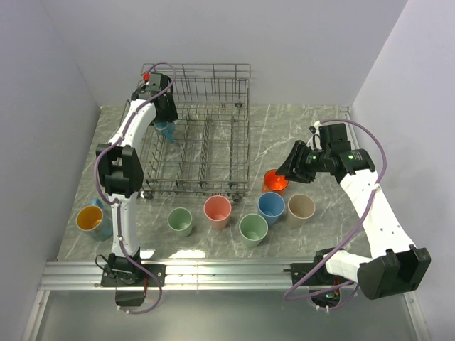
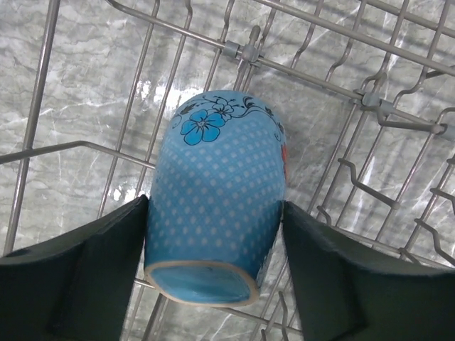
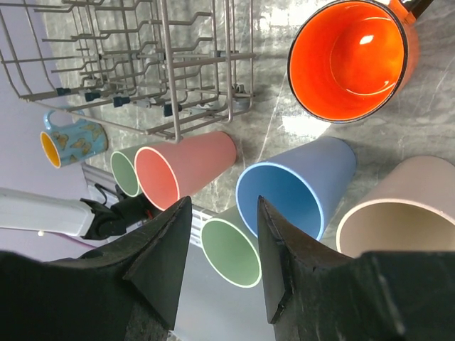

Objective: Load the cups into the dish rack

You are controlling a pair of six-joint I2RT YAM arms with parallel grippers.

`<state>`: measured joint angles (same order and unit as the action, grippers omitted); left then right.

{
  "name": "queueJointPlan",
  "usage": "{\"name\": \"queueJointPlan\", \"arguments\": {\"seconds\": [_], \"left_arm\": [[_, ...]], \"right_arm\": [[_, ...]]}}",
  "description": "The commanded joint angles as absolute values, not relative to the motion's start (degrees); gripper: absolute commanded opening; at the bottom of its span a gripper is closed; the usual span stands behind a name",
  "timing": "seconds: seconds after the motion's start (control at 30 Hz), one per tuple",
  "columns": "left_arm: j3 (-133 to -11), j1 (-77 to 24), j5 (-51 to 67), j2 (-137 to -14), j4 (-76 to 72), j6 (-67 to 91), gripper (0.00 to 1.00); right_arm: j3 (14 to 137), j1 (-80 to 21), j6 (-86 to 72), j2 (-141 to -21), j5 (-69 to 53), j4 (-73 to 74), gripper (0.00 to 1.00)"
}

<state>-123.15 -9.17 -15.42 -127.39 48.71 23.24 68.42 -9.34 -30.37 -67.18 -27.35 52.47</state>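
Jaws of the left gripper [image 2: 215, 204] pinch one dotted blue cup [image 2: 220, 156] by its sides, a finger pressed on each flank. The cup has a blue flower printed near its far end. It hangs over the wires of the left part of the single dish rack [image 1: 206, 74], and whether it touches the tines is hard to tell from the wrist view. The end nearer the camera looks like the base, though that is not certain.

Jaws of the right gripper [image 3: 224, 206] stand spread with nothing between them, and it hovers well above the table [image 1: 298, 135], beside the one orange mug [image 1: 275, 181].

Seven cups stand on the table, mouths up. The orange mug is near the rack's near right corner. Five form a loose row in front of the rack: a pale green cup [image 1: 180, 222], one pink cup [image 1: 217, 211], a second pale green cup [image 1: 253, 229], one plain blue cup [image 1: 271, 207] and one beige cup [image 1: 301, 209]. One yellow-lined mug [image 1: 90, 219], patterned blue outside, stands well apart at the left edge, beside the left arm. With the held cup, that makes eight.
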Motion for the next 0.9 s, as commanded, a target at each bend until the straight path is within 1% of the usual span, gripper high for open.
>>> {"name": "queueJointPlan", "arguments": {"seconds": [0.0, 0.07, 0.13, 0.27, 0.43, 0.57, 0.73, 0.8, 0.87], "left_arm": [[-123.5, -9.2, -13.3, -122.9, 49.2, 23.7, 0.83], [-123.7, -9.2, -13.5, -121.5, 49.3, 23.8, 0.92], [-123.2, -9.2, -13.4, -119.1, 49.3, 24.1, 0.99], [-123.6, -9.2, -13.5, -115.0, 50.3, 26.2, 0.99], [-123.0, -9.4, -15.6, -106.1, 53.3, 27.5, 0.99], [-118.6, -9.3, -21.3, -98.2, 59.0, 30.7, 0.99], [-104.7, -7.7, -28.5, -84.6, 66.2, 34.7, 0.99], [-98.0, -5.9, -29.2, -78.2, 69.2, 37.5, 0.99], [-93.9, -4.6, -29.5, -74.3, 71.0, 40.1, 0.98]], "right_arm": [[69.4, -9.1, -30.2, -67.2, -28.3, 51.5, 0.49], [68.7, -9.1, -30.7, -66.9, -28.7, 51.0, 0.49], [67.8, -9.1, -31.3, -66.7, -29.6, 50.5, 0.49], [66.4, -9.5, -32.2, -66.2, -30.8, 49.6, 0.49], [66.3, -11.2, -32.1, -65.2, -29.8, 49.5, 0.49], [66.6, -13.1, -32.0, -64.9, -29.6, 49.6, 0.49], [67.5, -15.5, -32.2, -65.0, -30.0, 49.3, 0.49], [67.7, -16.4, -32.2, -65.0, -30.1, 49.0, 0.49], [67.5, -17.8, -32.3, -64.9, -30.1, 48.8, 0.49]]}}
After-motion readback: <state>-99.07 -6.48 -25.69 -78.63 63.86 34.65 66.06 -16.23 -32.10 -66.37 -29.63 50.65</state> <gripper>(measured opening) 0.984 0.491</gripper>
